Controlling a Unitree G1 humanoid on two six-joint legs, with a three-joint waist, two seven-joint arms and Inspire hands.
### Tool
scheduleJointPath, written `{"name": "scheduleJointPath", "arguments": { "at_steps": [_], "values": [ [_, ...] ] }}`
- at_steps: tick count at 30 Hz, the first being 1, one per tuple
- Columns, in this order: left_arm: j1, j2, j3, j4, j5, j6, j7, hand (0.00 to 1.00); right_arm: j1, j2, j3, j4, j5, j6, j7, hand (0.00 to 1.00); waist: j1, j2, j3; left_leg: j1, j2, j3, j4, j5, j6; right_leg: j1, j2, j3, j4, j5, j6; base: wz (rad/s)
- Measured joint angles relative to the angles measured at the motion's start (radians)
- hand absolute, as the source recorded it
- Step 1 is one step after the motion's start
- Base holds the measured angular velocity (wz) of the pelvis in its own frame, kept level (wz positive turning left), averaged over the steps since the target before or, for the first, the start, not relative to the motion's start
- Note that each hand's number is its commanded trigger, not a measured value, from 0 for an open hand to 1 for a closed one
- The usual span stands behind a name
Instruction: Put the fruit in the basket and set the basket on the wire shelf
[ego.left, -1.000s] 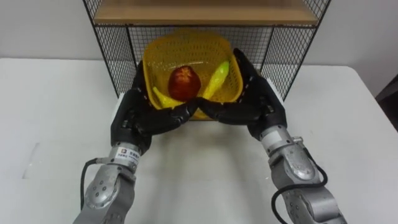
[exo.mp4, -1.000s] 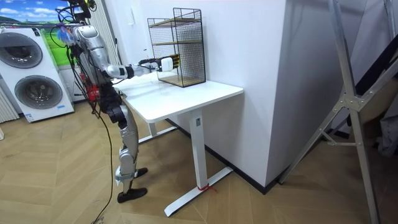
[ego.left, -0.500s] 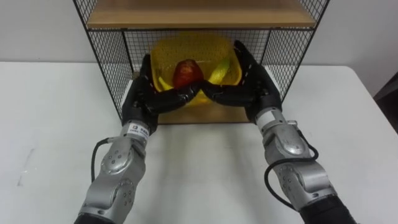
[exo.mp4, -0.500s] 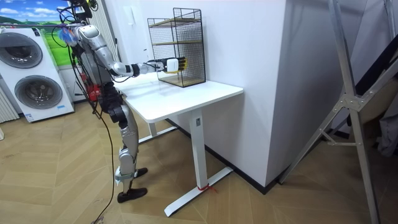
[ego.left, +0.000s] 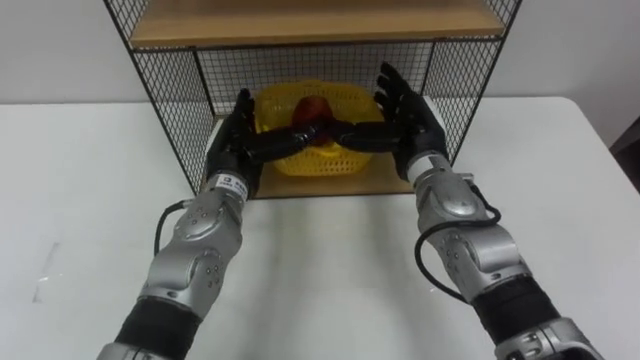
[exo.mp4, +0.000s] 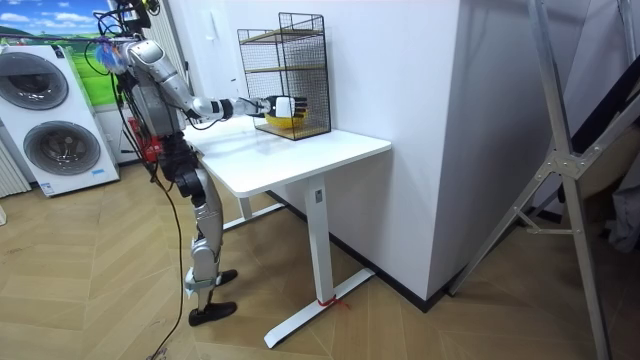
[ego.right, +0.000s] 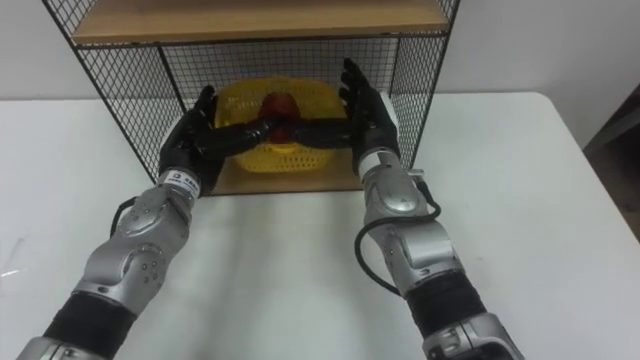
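Observation:
The yellow basket (ego.left: 305, 152) sits on the bottom wooden board (ego.left: 330, 186) of the wire shelf (ego.left: 180, 110), under its upper board. A red apple (ego.left: 316, 108) lies inside it. My left hand (ego.left: 234, 138) lies against the basket's left side and my right hand (ego.left: 412, 118) against its right side, fingers straight and pointing into the shelf. Both thumbs reach inward across the basket's near rim. In the room view both arms stretch out to the shelf (exo.mp4: 285, 75), with the basket (exo.mp4: 281, 121) inside its lower level.
The shelf stands at the back of a white table (ego.left: 320, 280), against the wall. Wire mesh walls (ego.left: 445, 85) close the shelf's sides just outside my hands. I stand at the table's edge, washing machines (exo.mp4: 55, 120) behind me.
Both arms have stretched forward and carried the basket from in front of the shelf into its lower level and down onto the bottom board. The camera has shifted with the reach.

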Motion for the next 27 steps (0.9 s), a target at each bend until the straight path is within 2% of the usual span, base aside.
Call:
{"name": "scheduleJointPath", "arguments": {
  "at_steps": [5, 7, 12, 17, 21, 25, 27],
  "values": [
    [0.000, 0.000, 0.000, 0.009, 0.000, 0.020, -0.001, 0.00, 0.000, -0.001, 0.000, 0.013, -0.001, 0.014, 0.000, 0.00, -0.002, 0.002, -0.0011, 0.012, 0.000, 0.000, 0.000, 0.001, 0.000, 0.012, 0.000, 0.000, -0.001, 0.000, 0.000, 0.00],
    [0.000, 0.001, 0.002, 0.017, -0.001, 0.032, -0.002, 0.00, -0.001, -0.003, 0.000, 0.031, 0.000, 0.016, 0.003, 0.00, -0.001, 0.006, -0.0048, 0.018, 0.000, 0.005, -0.001, 0.001, 0.000, 0.013, 0.000, 0.006, 0.000, 0.000, 0.000, -0.05],
    [0.001, 0.006, 0.038, 0.044, 0.002, 0.046, 0.007, 0.00, -0.001, -0.013, -0.008, 0.033, -0.012, 0.017, 0.025, 0.00, -0.004, 0.012, -0.0086, 0.019, 0.002, 0.009, -0.005, 0.004, 0.000, 0.014, 0.002, 0.014, 0.003, 0.002, -0.003, -0.03],
    [0.028, 0.035, 0.038, 0.050, 0.011, 0.049, 0.011, 0.00, 0.002, -0.015, -0.020, 0.032, -0.013, 0.017, 0.025, 0.00, -0.010, 0.009, -0.0120, 0.020, 0.002, 0.007, -0.015, 0.008, 0.000, 0.012, 0.002, 0.013, 0.003, 0.004, -0.003, 0.00],
    [0.040, 0.063, 0.040, 0.049, 0.011, 0.049, 0.011, 0.00, 0.024, -0.015, -0.028, 0.028, -0.035, 0.016, 0.027, 0.00, -0.020, -0.001, -0.0247, 0.024, 0.000, 0.003, -0.009, 0.010, 0.000, 0.018, 0.001, 0.012, 0.003, 0.004, -0.003, 0.04],
    [0.052, 0.082, 0.044, 0.030, 0.013, 0.046, 0.010, 0.00, 0.060, -0.017, -0.047, -0.011, -0.033, -0.001, 0.027, 0.00, -0.022, 0.001, -0.0264, 0.037, 0.000, 0.005, -0.010, 0.010, 0.000, 0.031, 0.000, 0.008, 0.001, 0.005, -0.003, 0.00],
    [0.055, 0.083, 0.052, 0.013, 0.034, 0.046, 0.009, 0.00, 0.060, -0.021, -0.056, -0.012, -0.034, -0.009, 0.032, 0.00, -0.023, 0.004, -0.0285, 0.037, 0.002, 0.006, -0.009, 0.010, 0.000, 0.031, 0.001, 0.009, 0.001, 0.005, -0.004, 0.00]
  ]
}}
